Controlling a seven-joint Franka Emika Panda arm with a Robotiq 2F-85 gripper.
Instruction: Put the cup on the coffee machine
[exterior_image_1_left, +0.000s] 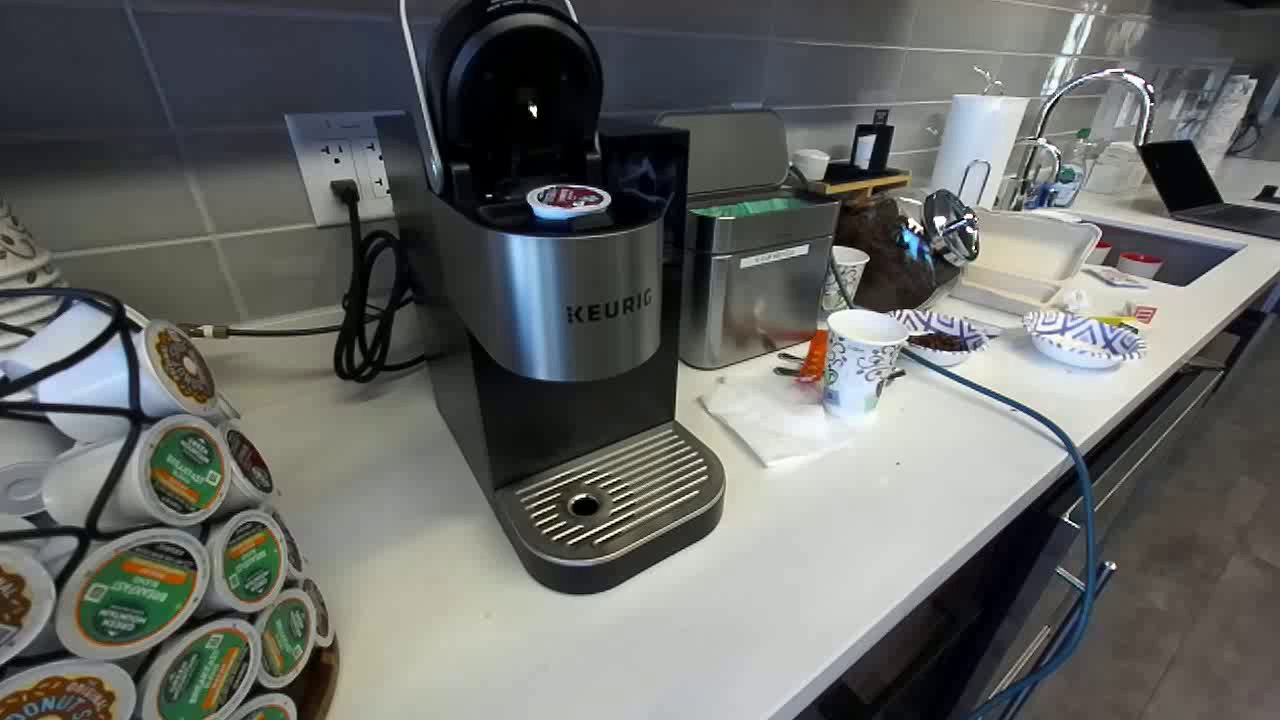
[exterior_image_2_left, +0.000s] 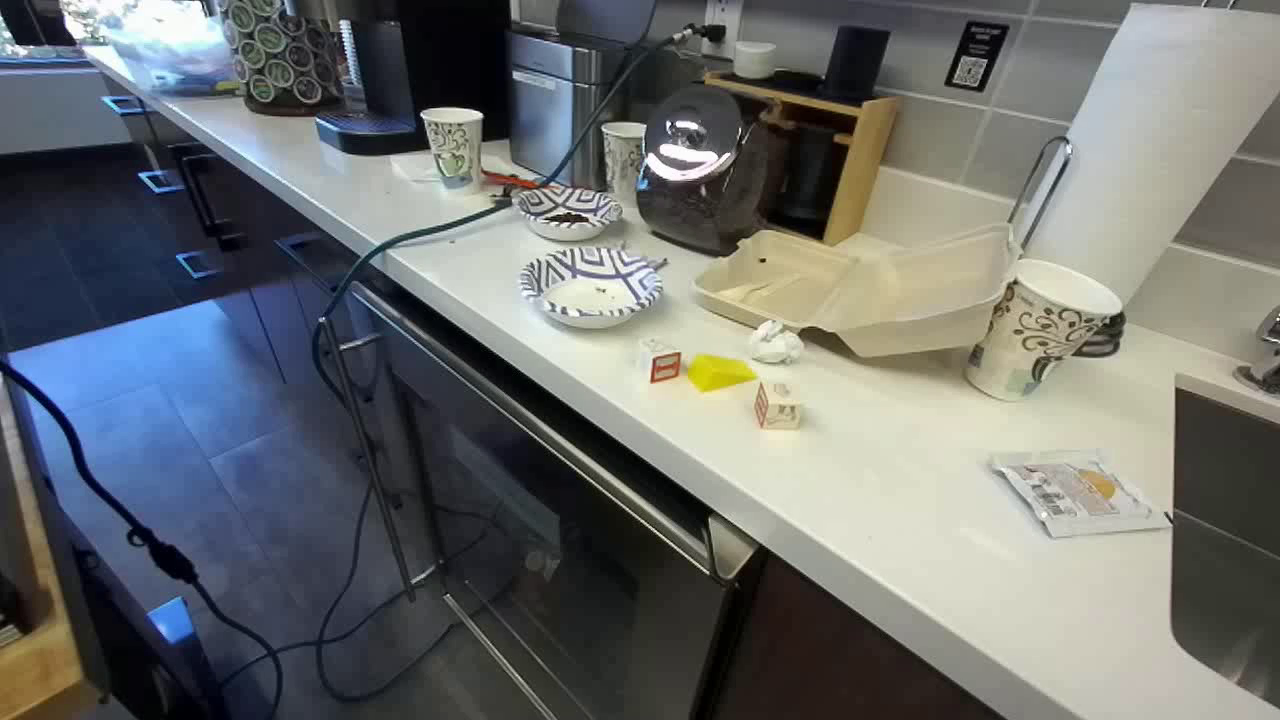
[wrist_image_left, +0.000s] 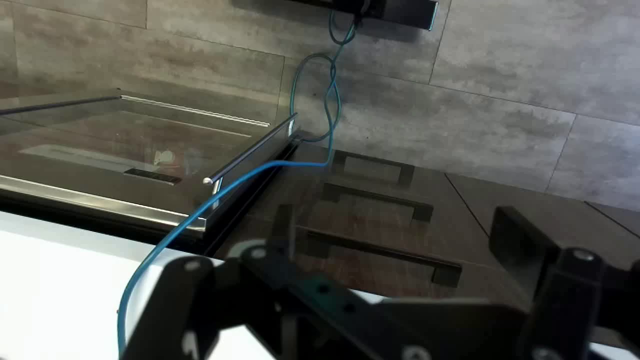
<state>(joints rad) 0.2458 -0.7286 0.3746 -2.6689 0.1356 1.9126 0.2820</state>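
Note:
The white patterned cup (exterior_image_1_left: 862, 365) stands upright on the counter beside the coffee machine (exterior_image_1_left: 575, 310), by a napkin. The cup also shows in an exterior view (exterior_image_2_left: 455, 150). The machine is silver and black, its black lid is raised, and a pod (exterior_image_1_left: 568, 200) sits in its top. Its grated drip tray (exterior_image_1_left: 620, 495) holds nothing. The machine is partly cut off in an exterior view (exterior_image_2_left: 440, 70). My gripper (wrist_image_left: 400, 230) shows only in the wrist view, open with nothing between its fingers, over the counter's edge with drawers and floor beyond. The cup is out of the wrist view.
A second patterned cup (exterior_image_1_left: 848, 275) stands by the steel container (exterior_image_1_left: 755, 290). A third cup (exterior_image_2_left: 1040, 330) stands near the sink. Blue-and-white bowls (exterior_image_2_left: 590, 290) and a blue cable (exterior_image_1_left: 1070, 440) lie on the counter. A pod holder (exterior_image_1_left: 150, 540) stands beside the machine.

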